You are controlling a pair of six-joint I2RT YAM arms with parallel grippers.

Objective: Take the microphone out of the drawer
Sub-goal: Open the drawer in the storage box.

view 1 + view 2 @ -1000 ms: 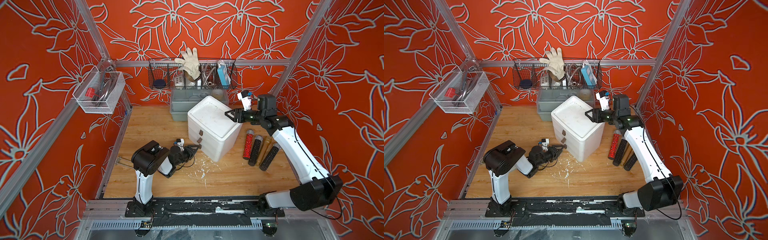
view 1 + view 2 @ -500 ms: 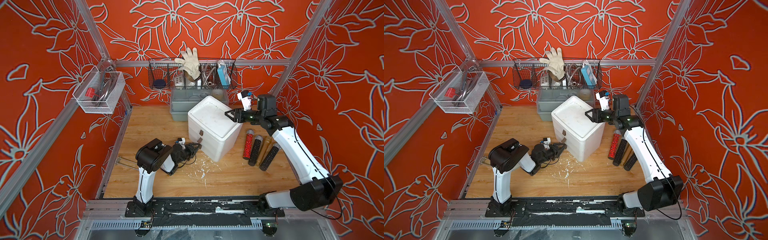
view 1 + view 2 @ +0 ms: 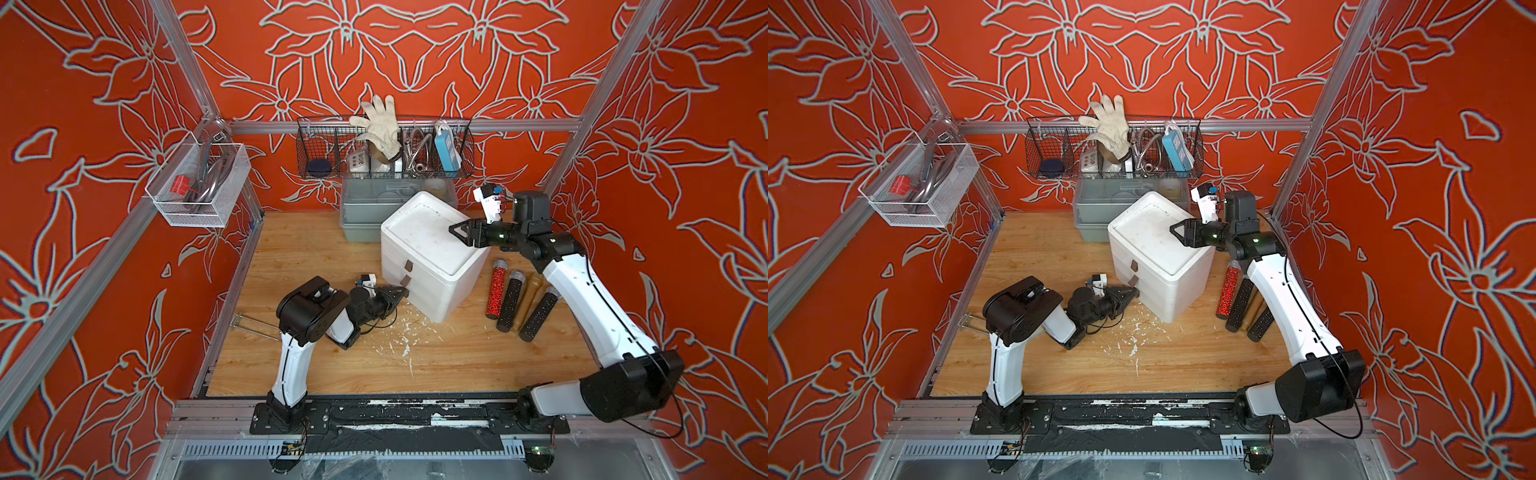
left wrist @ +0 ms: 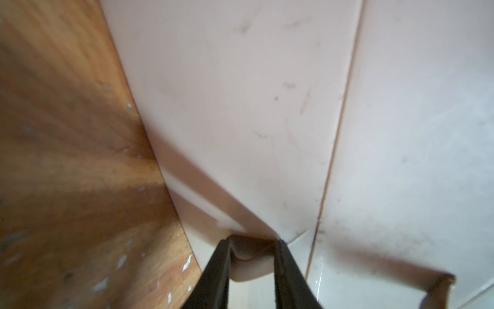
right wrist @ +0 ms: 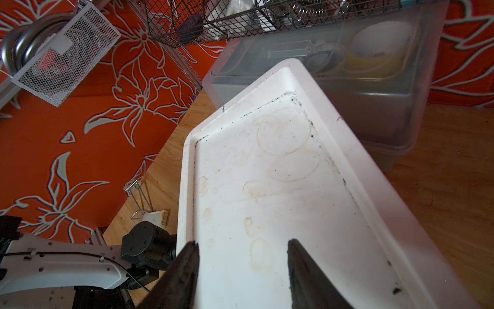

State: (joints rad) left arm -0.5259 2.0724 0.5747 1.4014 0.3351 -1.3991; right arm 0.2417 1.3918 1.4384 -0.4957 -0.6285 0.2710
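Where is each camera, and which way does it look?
Top views: high above the arm bases, looking down; both arms, left claw, right claw show.
Left wrist: on left arm, facing the drawer box; claw fingers pinch its pull tab.
Right wrist: on right arm, above the box top; open claw, left arm show.
All share the drawer box.

a drawer box stands on the table. just behind it sits a lidded bin, with a wire basket on the wall above. microphones lie just right of the box. well to its left, a mesh basket hangs on the wall. the left gripper pinches the tab on the box's front; the right gripper hovers over its top.
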